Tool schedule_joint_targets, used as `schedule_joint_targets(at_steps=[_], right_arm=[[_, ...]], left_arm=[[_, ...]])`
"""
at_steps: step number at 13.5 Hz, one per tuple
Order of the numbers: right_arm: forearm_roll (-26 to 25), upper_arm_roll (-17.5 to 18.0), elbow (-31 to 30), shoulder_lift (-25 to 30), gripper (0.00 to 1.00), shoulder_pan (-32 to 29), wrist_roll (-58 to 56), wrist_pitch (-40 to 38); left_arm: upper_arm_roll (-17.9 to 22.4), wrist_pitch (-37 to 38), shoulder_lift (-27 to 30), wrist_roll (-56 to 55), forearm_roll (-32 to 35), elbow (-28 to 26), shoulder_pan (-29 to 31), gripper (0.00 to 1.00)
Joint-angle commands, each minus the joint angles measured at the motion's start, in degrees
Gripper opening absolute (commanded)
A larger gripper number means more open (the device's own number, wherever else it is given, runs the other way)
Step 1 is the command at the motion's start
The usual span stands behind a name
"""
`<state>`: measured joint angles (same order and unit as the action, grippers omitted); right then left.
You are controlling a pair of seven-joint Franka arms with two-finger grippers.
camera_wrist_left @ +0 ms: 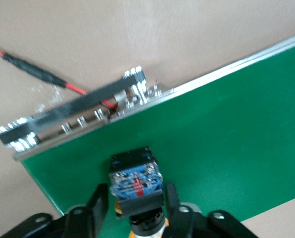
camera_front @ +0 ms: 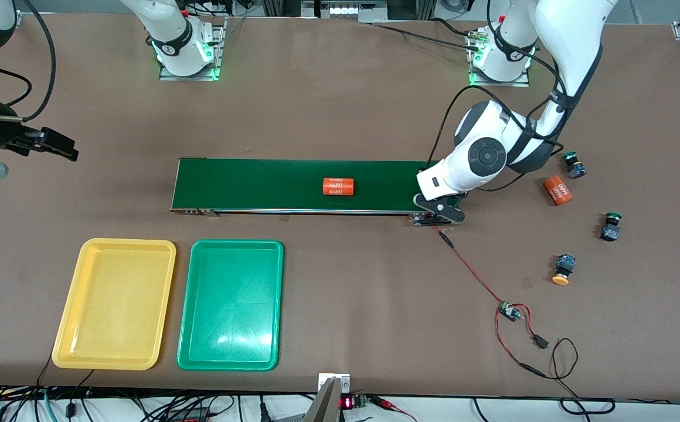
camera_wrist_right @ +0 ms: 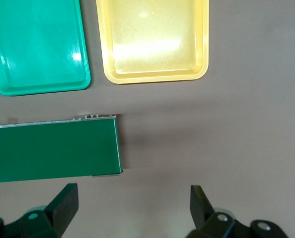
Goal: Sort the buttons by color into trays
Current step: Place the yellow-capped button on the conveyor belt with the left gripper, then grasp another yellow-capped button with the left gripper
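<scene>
Both trays [camera_front: 114, 302] lie bare; three buttons [camera_front: 563, 268] wait on the table, while left gripper [camera_wrist_left: 136, 208] brackets a yellow-capped one [camera_wrist_left: 136, 179] over the conveyor belt [camera_front: 258, 184]; right gripper [camera_wrist_right: 132, 206] waits, spread wide.

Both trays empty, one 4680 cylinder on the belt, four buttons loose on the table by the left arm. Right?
Not four. Three lie on the table: green button, second green button, yellow button. The fourth button sits on the belt between the left end effector's fingers, per the left wrist view. Rest holds.
</scene>
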<state>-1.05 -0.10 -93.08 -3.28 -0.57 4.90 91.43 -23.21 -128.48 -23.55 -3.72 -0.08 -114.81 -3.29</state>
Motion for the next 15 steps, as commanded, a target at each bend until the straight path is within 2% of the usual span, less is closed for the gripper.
schedule_joint_targets(at_steps=[1, 5, 6, 7, 9, 12, 13, 15], right_arm=[[0.87, 0.02, 0.00, 0.20, 1.00, -0.74, 0.29, -0.11], [0.87, 0.02, 0.00, 0.20, 1.00, -0.83, 0.11, -0.20], [0.87, 0.02, 0.00, 0.20, 1.00, -0.83, 0.03, -0.20], [0.87, 0.02, 0.00, 0.20, 1.00, -0.83, 0.02, -0.20], [0.87, 0.02, 0.00, 0.20, 1.00, -0.83, 0.02, -0.20], [0.87, 0.02, 0.00, 0.20, 1.00, -0.83, 0.02, -0.20], [0.87, 0.02, 0.00, 0.20, 1.00, -0.83, 0.02, -0.20], [0.87, 0.02, 0.00, 0.20, 1.00, -0.92, 0.02, -0.28]], left_arm=[[0.97, 0.77, 3.85, 3.45, -0.36, 1.25, 3.45, 1.00], [3.26, 0.69, 3.86, 3.63, 0.78, 1.34, 11.54, 1.00], [5.53, 0.60, 3.42, 3.63, 0.78, 2.13, 12.17, 1.00], [7.20, 0.60, 1.94, 3.72, 1.65, 3.96, 12.35, 1.00], [7.74, 0.51, -1.05, 5.38, 5.60, 7.30, 13.92, 1.00], [8.36, 0.60, -6.41, 6.52, 6.67, 11.87, 19.53, 1.00], [8.36, 0.60, -7.82, 9.23, 6.76, 13.11, 21.82, 1.00], [8.27, 0.51, -12.81, 22.11, 5.97, 17.31, 25.86, 1.00]])
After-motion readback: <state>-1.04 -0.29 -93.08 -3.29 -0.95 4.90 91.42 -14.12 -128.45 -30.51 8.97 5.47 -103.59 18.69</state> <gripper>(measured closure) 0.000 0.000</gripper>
